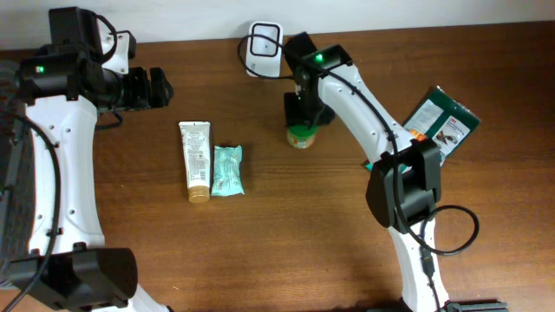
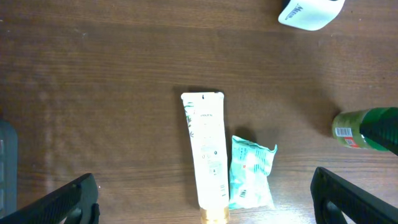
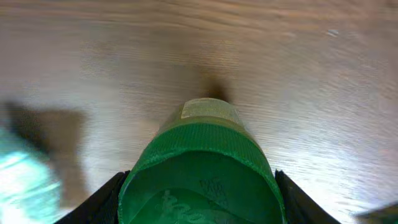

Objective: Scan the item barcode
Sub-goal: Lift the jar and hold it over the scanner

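Right hand [image 3: 199, 198] snug on green bottle [image 3: 200, 163]; left hand [image 1: 163, 87] wide, empty.

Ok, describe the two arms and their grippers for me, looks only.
Both the left arm and right arm have white links joined by bulky black housings, each with a small green light lit. Thin black cables run along them. The left gripper and right gripper are black, with two blocky fingers each.
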Robot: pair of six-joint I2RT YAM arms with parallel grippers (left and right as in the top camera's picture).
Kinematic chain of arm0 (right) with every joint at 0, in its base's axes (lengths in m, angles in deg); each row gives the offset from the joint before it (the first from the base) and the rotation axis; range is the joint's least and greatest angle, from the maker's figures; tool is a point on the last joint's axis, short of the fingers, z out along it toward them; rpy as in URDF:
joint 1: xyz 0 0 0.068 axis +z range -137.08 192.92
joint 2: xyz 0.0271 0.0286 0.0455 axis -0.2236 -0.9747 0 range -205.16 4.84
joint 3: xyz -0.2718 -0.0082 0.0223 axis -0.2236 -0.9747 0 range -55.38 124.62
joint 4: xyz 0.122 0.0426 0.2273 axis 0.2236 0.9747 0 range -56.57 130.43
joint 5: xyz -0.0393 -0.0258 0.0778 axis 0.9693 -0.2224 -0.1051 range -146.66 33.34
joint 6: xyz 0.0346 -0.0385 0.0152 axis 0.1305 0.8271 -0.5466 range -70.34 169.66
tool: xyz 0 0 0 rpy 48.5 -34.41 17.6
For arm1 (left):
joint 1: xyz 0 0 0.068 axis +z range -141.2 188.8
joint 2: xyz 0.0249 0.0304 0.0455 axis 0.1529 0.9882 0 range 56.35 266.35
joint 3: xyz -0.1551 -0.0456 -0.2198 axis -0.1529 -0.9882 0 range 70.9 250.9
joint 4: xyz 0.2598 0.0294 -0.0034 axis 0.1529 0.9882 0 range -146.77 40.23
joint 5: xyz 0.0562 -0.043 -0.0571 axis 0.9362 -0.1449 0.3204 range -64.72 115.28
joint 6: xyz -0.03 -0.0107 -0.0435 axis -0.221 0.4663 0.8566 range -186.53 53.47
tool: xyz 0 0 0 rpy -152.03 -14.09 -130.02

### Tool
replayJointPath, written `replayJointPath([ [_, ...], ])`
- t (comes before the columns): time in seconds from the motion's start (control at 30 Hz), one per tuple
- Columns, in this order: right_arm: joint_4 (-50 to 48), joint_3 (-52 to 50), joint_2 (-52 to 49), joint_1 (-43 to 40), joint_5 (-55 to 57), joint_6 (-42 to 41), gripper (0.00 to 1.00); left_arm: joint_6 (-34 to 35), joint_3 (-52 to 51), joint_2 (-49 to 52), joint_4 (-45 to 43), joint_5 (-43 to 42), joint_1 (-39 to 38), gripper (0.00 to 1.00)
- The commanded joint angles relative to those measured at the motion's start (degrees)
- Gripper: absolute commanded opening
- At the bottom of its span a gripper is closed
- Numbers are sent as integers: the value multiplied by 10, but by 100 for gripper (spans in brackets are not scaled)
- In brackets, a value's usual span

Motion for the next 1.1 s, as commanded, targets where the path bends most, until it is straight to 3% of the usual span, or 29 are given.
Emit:
replayJointPath([
  [0.0, 2, 53, 7, -3, -155, 79, 48, -7, 9, -2, -1, 0, 3, 99],
  [0.23, 2, 86, 7, -75, -585, 223, 48, -7, 9, -2, -1, 0, 3, 99],
  [0.47, 4, 86, 7, -154, -784, 228, 48, -7, 9, -2, -1, 0, 3, 99],
  [0.87, 19, 86, 7, -166, -775, 208, 47, -7, 9, -2, -1, 0, 3, 99],
  [0.97, 21, 86, 7, -159, -716, 209, 47, -7, 9, -2, -1, 0, 3, 99],
  [1.07, 19, 86, 7, -132, -589, 208, 47, -7, 9, -2, -1, 0, 3, 99],
])
